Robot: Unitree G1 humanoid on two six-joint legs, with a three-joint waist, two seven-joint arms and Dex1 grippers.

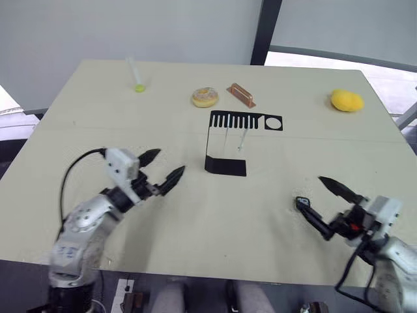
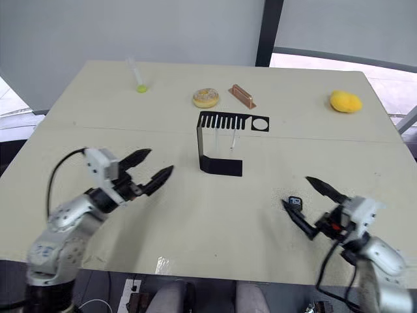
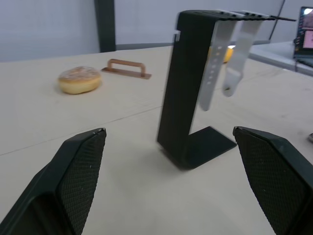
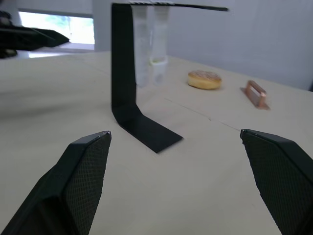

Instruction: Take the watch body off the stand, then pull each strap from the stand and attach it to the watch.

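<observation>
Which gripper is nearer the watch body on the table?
Right. The right gripper sits right beside the watch body; the left gripper is across the table, left of the stand.

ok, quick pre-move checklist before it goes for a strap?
1. Watch body off the stand: ok, it lies on the table by the right gripper.
2. Both straps hanging from the stand's top plate: ok.
3. Left gripper open and empty: ok.
4. Right gripper open, not holding the watch body: ok.
5. Stand upright, foot flat on the table: ok.
6. Which strap has the holes: ok, the one nearer the upright.
</observation>
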